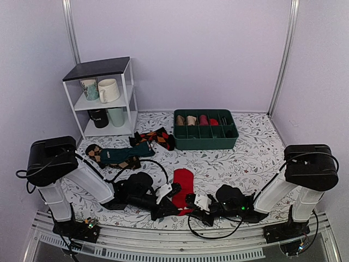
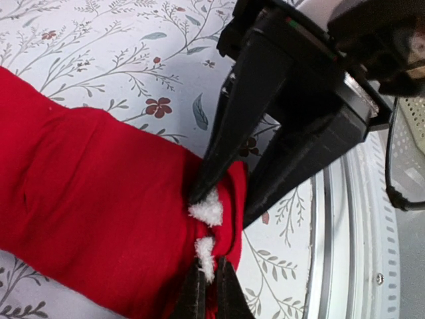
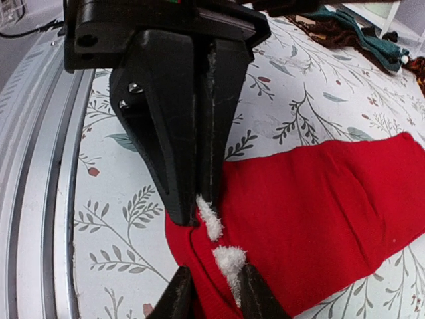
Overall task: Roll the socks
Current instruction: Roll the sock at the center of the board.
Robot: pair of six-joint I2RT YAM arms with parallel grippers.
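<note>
Top view: the near end of the socks is covered by both arms, and the fingertips cannot be made out. Wrist views: white fluff is seen at the hem. The left gripper is pressed together, pinching the hem. The right gripper is narrowly parted astride the same hem; contact cannot be told. The socks are laid flat on the table, stretching away from both.

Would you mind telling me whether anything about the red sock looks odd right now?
White fluffy tufts show at the near edge of the red sock, where the left hand and right hand meet it. They stand out against plain red; sock lining or finger padding, I cannot tell.
</note>
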